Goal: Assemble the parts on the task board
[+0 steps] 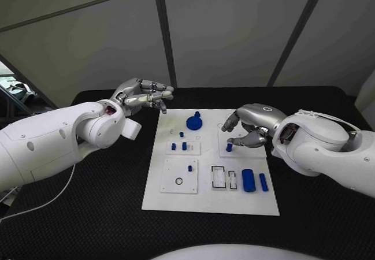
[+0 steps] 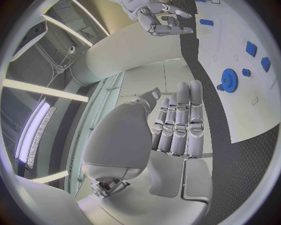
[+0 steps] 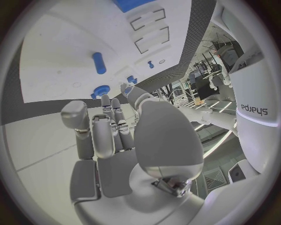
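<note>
The white task board (image 1: 209, 192) lies in the middle of the black table. A blue gear (image 1: 194, 123) sits near its far edge, with small blue pegs (image 1: 178, 146) in front of it. A blue cylinder (image 1: 249, 180) and a thin blue bar (image 1: 263, 182) lie at the near right. My right hand (image 1: 247, 129) hovers over the board's far right, fingers loosely bent and holding nothing; a short blue peg (image 1: 229, 146) stands just below its fingertips, and in the right wrist view this peg (image 3: 99, 63) is apart from the fingers. My left hand (image 1: 144, 97) floats off the board's far left corner, fingers stretched out, holding nothing.
Two dark-outlined rectangular slots (image 1: 223, 179) and a raised square plate with a small ring (image 1: 180, 178) mark the board's near half. Black table (image 1: 91, 215) surrounds the board on all sides. Grey wall panels stand behind the table.
</note>
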### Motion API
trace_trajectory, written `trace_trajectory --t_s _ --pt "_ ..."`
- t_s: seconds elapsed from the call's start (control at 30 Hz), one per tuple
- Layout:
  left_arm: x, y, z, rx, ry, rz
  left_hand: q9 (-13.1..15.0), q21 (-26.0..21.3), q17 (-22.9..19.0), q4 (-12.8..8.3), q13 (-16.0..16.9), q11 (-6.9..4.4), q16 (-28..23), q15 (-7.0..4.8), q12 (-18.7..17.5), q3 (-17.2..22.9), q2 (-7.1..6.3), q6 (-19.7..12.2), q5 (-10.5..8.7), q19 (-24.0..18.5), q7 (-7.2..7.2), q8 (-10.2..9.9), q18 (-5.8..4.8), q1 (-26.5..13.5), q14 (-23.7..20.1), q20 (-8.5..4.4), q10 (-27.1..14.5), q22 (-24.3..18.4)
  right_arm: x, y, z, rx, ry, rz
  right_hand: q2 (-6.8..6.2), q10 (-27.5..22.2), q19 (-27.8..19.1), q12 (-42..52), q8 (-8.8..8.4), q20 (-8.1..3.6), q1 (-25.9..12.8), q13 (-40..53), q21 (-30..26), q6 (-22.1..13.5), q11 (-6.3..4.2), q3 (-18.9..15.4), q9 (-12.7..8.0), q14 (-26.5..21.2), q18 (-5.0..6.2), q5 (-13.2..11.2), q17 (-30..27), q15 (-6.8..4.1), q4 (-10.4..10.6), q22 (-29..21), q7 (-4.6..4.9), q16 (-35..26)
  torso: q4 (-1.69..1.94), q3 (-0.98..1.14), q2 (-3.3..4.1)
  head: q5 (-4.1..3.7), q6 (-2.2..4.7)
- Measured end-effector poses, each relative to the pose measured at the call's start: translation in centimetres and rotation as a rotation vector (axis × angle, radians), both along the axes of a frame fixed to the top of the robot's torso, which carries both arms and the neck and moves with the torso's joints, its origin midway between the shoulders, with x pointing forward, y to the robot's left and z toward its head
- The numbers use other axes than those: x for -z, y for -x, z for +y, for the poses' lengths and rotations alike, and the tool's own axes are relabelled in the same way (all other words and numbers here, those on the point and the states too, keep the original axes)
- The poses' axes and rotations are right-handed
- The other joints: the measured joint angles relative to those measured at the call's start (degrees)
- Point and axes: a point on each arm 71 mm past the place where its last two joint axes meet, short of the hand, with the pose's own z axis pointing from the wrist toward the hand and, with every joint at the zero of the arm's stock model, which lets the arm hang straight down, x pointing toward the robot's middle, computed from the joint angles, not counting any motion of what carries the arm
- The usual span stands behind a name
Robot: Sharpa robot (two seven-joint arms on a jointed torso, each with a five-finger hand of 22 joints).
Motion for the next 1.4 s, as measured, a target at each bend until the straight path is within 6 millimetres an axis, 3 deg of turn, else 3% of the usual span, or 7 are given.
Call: trace_trajectory --t_s 0.2,0.33,0.57,0.7,0.9,1.27,1.4 --pt "0.0 0.0 -0.1 0.002 0.001 0.001 0.0 0.0 -0.1 0.0 0.0 0.00 0.0 0.00 0.0 0.0 0.00 0.0 0.00 0.0 0.00 0.0 0.00 0.0 0.0 0.00 0.0 -0.1 0.3 -0.6 -0.4 0.027 0.050 0.025 -0.55 -2.4 -0.5 0.5 -0.36 0.33 0.6 -0.1 -0.9 -0.7 0.62 -2.8 -0.2 0.0 0.00 -0.6 -0.7 0.42 0.8 -1.2 -0.74 -0.4 0.16 0.00 0.09 -0.67 0.35" --pt "0.1 -0.1 -0.1 0.002 0.000 0.001 0.0 0.0 -0.1 0.0 0.0 0.00 0.0 0.00 0.0 0.0 0.00 0.0 0.00 0.0 0.00 0.0 0.00 0.0 0.0 0.00 0.0 -0.1 0.6 -0.7 -0.1 0.021 0.079 0.045 0.00 -3.6 -1.5 1.0 -0.35 0.55 1.8 -0.1 -2.2 -0.7 0.76 -3.8 -0.2 0.0 0.00 -0.6 -1.7 0.42 1.2 -2.7 -0.74 -1.2 0.19 -0.01 0.10 -0.74 0.32" --pt "0.1 -0.1 -0.2 0.004 0.001 0.001 0.0 0.0 -0.1 0.0 0.0 0.00 0.0 0.00 0.0 0.0 0.00 0.0 0.00 0.0 0.00 0.0 0.00 0.0 0.0 0.00 0.0 -0.1 1.5 -0.5 0.5 -0.001 0.133 0.088 0.61 -3.6 -1.5 2.3 -0.35 0.55 2.4 -0.1 -2.2 -0.6 0.73 -4.5 -0.2 0.0 0.01 -0.6 -2.1 0.42 1.3 -2.9 -0.85 -1.4 0.19 -0.01 0.13 -0.71 -0.01" --pt "0.1 -0.1 -0.2 0.005 0.001 0.002 0.0 0.0 -0.1 0.0 0.0 0.00 0.0 0.00 0.0 0.0 0.00 0.0 0.00 0.0 0.00 0.0 0.00 0.0 0.0 0.00 0.0 -0.1 2.0 -0.4 0.8 -0.017 0.161 0.108 1.07 -2.4 -1.2 3.6 -0.35 0.21 2.9 -0.1 -2.2 -0.3 0.03 -4.7 -0.2 0.0 0.01 -0.3 -2.5 0.42 1.4 -2.5 -1.14 -1.4 0.19 -0.01 0.16 -0.74 -0.13" --pt "0.1 0.0 -0.2 0.006 0.001 0.002 0.0 0.0 -0.1 0.0 0.0 0.00 0.0 0.00 0.0 0.0 0.00 0.0 0.00 0.0 0.00 0.0 0.00 0.0 0.0 0.00 0.0 -0.1 2.3 -0.4 1.0 -0.026 0.185 0.120 1.66 -0.4 -0.6 5.1 -0.36 -0.30 3.5 0.0 -2.0 0.8 -0.47 -4.6 0.0 0.0 0.00 -0.1 -2.2 0.42 1.5 -1.8 -0.25 -1.4 0.19 0.00 0.16 -0.63 -0.29" --pt "0.1 0.0 -0.2 0.006 0.001 0.002 0.0 0.0 0.0 0.0 0.0 -0.01 0.0 0.00 0.0 0.0 0.00 0.0 0.00 0.0 0.00 0.0 0.00 0.0 0.0 0.00 0.0 -0.1 2.4 -0.5 1.5 -0.035 0.200 0.117 2.90 2.6 0.9 6.0 0.58 -0.80 4.7 0.0 -0.4 3.5 -1.00 -2.1 0.4 0.0 0.01 -0.1 -0.7 -0.03 1.9 0.2 0.12 -0.9 0.13 0.03 0.16 -0.49 -0.39" --pt "0.1 0.0 -0.2 0.006 0.001 0.002 0.0 0.0 0.0 0.0 0.0 -0.01 0.0 0.00 0.0 0.0 0.00 0.0 0.00 0.0 0.00 0.0 0.00 0.0 0.0 0.00 0.0 -0.1 2.4 -0.6 1.6 -0.032 0.202 0.112 4.24 3.8 1.3 6.3 1.01 -0.79 6.1 0.0 0.0 5.0 -0.94 -0.1 0.6 0.1 0.01 -1.2 -0.4 -0.15 1.2 0.8 0.26 -0.6 0.13 0.03 0.16 -0.54 -0.47"
